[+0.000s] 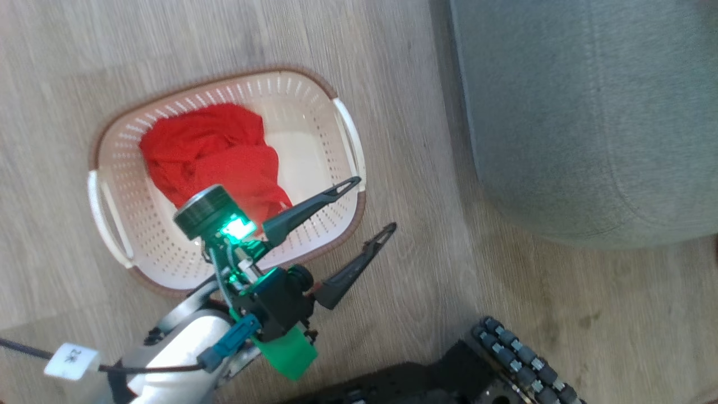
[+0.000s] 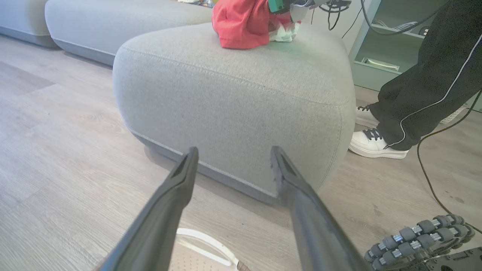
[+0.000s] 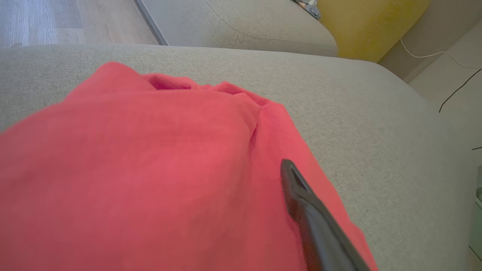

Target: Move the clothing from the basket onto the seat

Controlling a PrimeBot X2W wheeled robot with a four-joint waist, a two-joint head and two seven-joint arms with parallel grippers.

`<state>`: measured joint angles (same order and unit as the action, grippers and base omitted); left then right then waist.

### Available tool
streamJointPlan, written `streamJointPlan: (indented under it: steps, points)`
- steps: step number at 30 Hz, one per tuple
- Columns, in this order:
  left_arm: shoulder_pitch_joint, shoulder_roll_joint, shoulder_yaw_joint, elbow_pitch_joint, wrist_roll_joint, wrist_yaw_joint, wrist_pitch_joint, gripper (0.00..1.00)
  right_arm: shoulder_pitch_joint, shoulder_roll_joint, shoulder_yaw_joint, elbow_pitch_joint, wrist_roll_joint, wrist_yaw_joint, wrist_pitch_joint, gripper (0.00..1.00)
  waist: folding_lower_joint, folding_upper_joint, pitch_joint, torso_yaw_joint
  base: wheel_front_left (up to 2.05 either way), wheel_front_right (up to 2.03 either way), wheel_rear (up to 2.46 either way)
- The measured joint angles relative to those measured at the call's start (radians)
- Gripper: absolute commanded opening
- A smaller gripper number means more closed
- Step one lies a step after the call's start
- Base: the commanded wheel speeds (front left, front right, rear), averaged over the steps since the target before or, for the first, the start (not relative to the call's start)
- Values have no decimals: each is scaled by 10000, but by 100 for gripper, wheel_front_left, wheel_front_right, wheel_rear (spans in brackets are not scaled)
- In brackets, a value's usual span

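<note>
Clothing [image 1: 213, 151] in basket [image 1: 314, 101] on wood floor [image 1: 84, 56] — left tool [image 1: 374, 203] spread, empty; right tool [image 2: 290, 15] — cannot tell.

The wood floor [image 1: 56, 56] holds the basket [image 1: 120, 168] and the big grey seat [image 2: 233, 98]. A red cloth [image 2: 241, 26] lies on top of the seat.

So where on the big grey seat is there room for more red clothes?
In the left wrist view, the seat's top is bare between the red garment and the near front edge. The far side, where that garment lies, is only partly covered.
</note>
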<state>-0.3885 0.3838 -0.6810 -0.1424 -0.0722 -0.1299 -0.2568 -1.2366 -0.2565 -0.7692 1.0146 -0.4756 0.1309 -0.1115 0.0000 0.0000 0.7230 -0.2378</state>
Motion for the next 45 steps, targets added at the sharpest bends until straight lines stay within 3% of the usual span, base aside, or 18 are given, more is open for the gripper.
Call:
streamJointPlan:
  steps: [10, 20, 22, 24, 29, 33, 37, 42, 45]
  points:
    - [110, -692, -63, 525, -105, 0, 0, 100, 736, -403, 1229, 1214, 38, 0, 865, 100, 0, 0, -1506, -37, 0, 0, 0]
    - [899, -1467, 405, 978, -159, 0, 0, 100, 1012, -895, 2936, 2522, 1177, 0, 234, 100, -1, 0, -3333, -131, 0, 0, 0]
    - [1074, -1662, 500, 1022, -159, 0, 0, 100, 1012, -991, 3243, 2658, 1620, 0, -144, 100, -1, 1, -3699, -137, 0, 0, 0]
    - [1319, -1875, 683, 1122, -161, 0, 0, 100, 988, -830, 3289, 2800, 2778, 0, -510, 100, -1, 1, -4073, -134, 0, 0, 0]
    - [1980, -2197, 1014, 1327, -159, 0, 0, 100, 1018, -349, 5026, 2742, 4790, 0, -1110, 100, -1, 1, -4939, -88, 0, 0, 0]
    - [2290, -2491, 1475, 1342, -142, 0, 0, 100, 1743, -491, 6761, 765, 7125, 0, -1279, 100, -1, 1, -5519, 24, 0, 0, 0]
    - [2422, -2648, 2006, 1264, -40, 0, 0, 100, 3827, -1369, 8391, -2360, 9877, 0, -1028, 100, -1, 1, -5882, 286, 0, 0, 0]
    - [2511, -2819, 2821, 1145, -40, 10, 0, 100, 6140, -2497, 8924, -5522, 11935, -2, -807, 100, -1, 1, -6143, 737, 0, 0, 0]
    - [2512, -2955, 3346, 1009, -42, 86, 0, 100, 6869, -2587, 8943, -6824, 12410, 0, -809, 100, -1, 1, -6262, 1050, 0, 0, 0]
